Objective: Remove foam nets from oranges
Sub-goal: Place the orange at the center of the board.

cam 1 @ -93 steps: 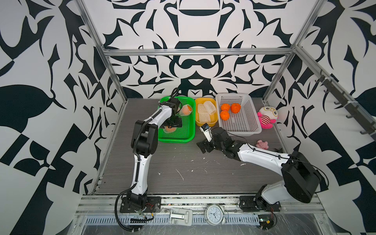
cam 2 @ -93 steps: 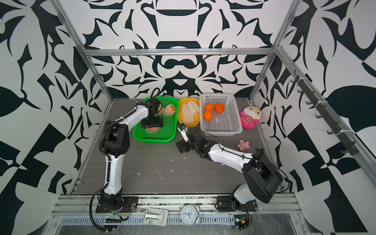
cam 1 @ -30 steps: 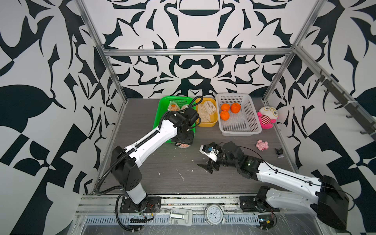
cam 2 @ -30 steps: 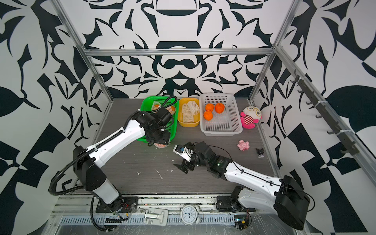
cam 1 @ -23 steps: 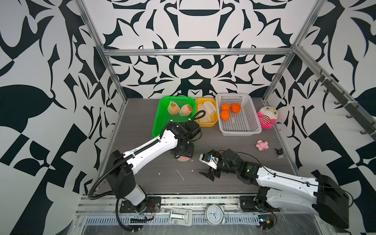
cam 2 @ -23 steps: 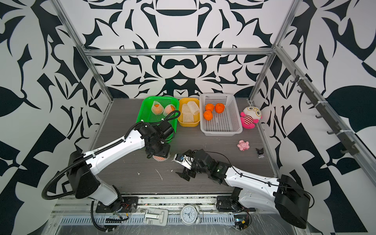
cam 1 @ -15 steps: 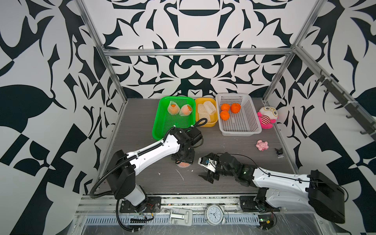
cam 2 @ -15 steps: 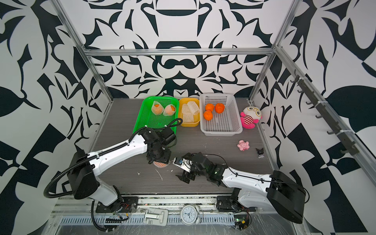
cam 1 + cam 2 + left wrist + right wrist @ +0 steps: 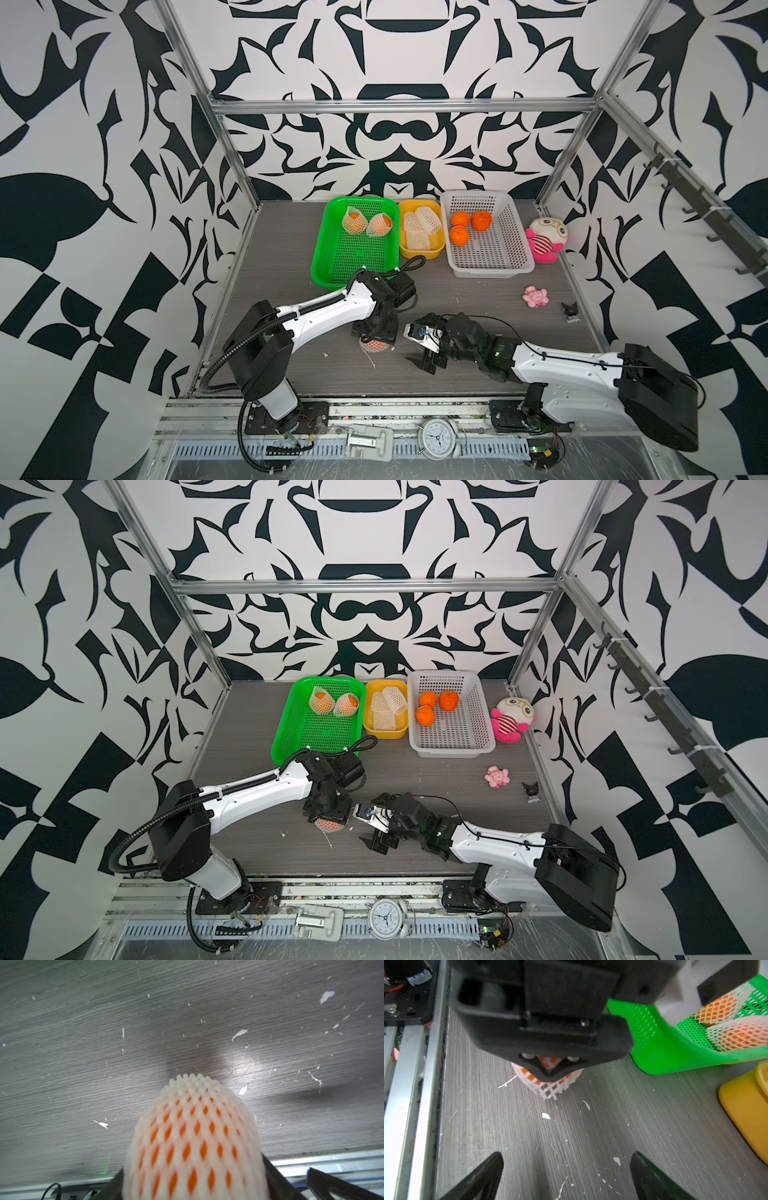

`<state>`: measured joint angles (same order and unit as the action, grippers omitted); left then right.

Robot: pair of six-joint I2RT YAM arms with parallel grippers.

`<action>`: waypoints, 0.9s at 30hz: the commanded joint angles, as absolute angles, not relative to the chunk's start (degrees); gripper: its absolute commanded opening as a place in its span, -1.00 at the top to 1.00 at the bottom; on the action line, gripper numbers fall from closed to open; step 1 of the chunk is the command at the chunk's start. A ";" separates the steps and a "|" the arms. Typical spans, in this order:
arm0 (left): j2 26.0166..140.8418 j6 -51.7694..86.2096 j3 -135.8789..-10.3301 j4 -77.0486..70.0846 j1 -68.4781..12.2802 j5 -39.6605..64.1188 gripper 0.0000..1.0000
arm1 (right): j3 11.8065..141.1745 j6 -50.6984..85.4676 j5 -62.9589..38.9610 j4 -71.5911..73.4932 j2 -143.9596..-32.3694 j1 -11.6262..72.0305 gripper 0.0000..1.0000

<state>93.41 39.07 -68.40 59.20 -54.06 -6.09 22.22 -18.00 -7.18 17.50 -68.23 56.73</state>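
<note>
Grey worktop (image 9: 291, 257), littered with white flecks. White basket (image 9: 490, 272) at the back right, three bare oranges (image 9: 459, 235) in it. Green basket (image 9: 353, 257) to its left, two netted oranges (image 9: 353, 222) at its far end. Yellow tub (image 9: 419, 251) between the baskets, holding loose foam nets (image 9: 428, 218).

Left tool (image 9: 374, 336) near the front, pointing down and clamped on a single netted orange (image 9: 193, 1142) low over the worktop; contact unclear. Right tool (image 9: 564, 1157) just beside it, spread wide and empty.

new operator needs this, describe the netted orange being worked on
Look at the front middle of the grey table. The left gripper holds one netted orange from above; the other two netted oranges sit in the green basket.
</note>
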 commanded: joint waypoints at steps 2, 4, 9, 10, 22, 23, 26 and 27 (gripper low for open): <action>94.12 39.91 -66.47 58.28 -54.40 -5.18 -0.48 | 23.45 -18.52 -6.70 19.53 -69.06 56.96 -0.97; 94.09 39.66 -66.27 58.12 -54.47 -5.10 -0.55 | 23.68 -18.54 -6.65 19.16 -68.91 56.96 -0.97; 92.83 39.29 -66.20 58.20 -54.67 -5.79 -0.81 | 23.95 -19.24 -6.14 18.08 -68.04 56.96 -0.97; 92.69 39.33 -66.12 58.19 -54.67 -5.78 -0.85 | 24.07 -19.43 -6.02 17.70 -67.86 56.95 -0.98; 92.46 38.52 -65.99 57.39 -54.76 -5.72 -0.99 | 24.32 -21.34 -5.92 11.85 -62.21 56.95 -0.99; 92.37 38.46 -65.98 57.57 -54.83 -5.78 -0.99 | 24.35 -21.57 -6.05 11.17 -60.99 56.95 -0.99; 92.06 38.23 -66.08 57.86 -55.08 -5.94 -0.99 | 23.97 -21.70 -6.04 10.02 -57.37 56.95 -0.99; 91.95 38.26 -66.31 57.96 -55.34 -6.14 -0.99 | 23.83 -21.63 -6.22 9.84 -56.16 56.95 -0.99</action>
<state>93.38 38.48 -66.35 56.42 -54.72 -5.74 22.33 -20.99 -6.17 10.66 -59.20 56.73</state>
